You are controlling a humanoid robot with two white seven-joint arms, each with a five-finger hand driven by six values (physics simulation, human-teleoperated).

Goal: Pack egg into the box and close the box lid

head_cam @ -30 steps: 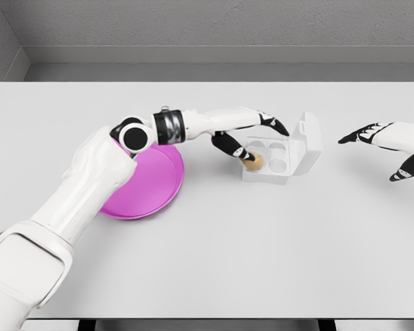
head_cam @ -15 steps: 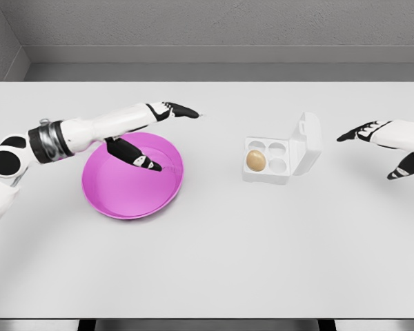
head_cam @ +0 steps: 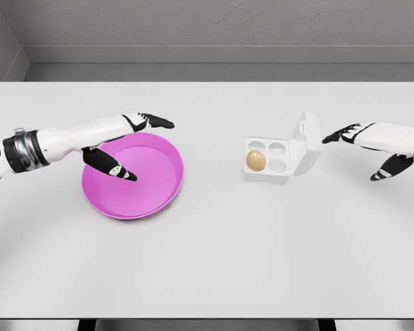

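I saw the egg (head_cam: 256, 160) seated in the box (head_cam: 268, 171), its lid (head_cam: 306, 143) upright on the right side. My right hand (head_cam: 366, 148), fingers spread and empty, hung just right of that lid, far nearer than the left hand (head_cam: 124, 145), also spread and empty, over the pink plate (head_cam: 162, 196).

The table (head_cam: 207, 255) is plain pale grey, with a darker grey wall behind it at 12 o'clock. The plate (head_cam: 152, 186), at 9 o'clock from the box, is solid magenta-pink, unpatterned. The box (head_cam: 283, 155) is white throughout, lid included. The egg (head_cam: 256, 161) in it is tan-brown. Both arms are white; the left hand (head_cam: 121, 141) and right hand (head_cam: 372, 141) are white with black fingers. The left forearm carries a grey-and-black band at 9 o'clock.
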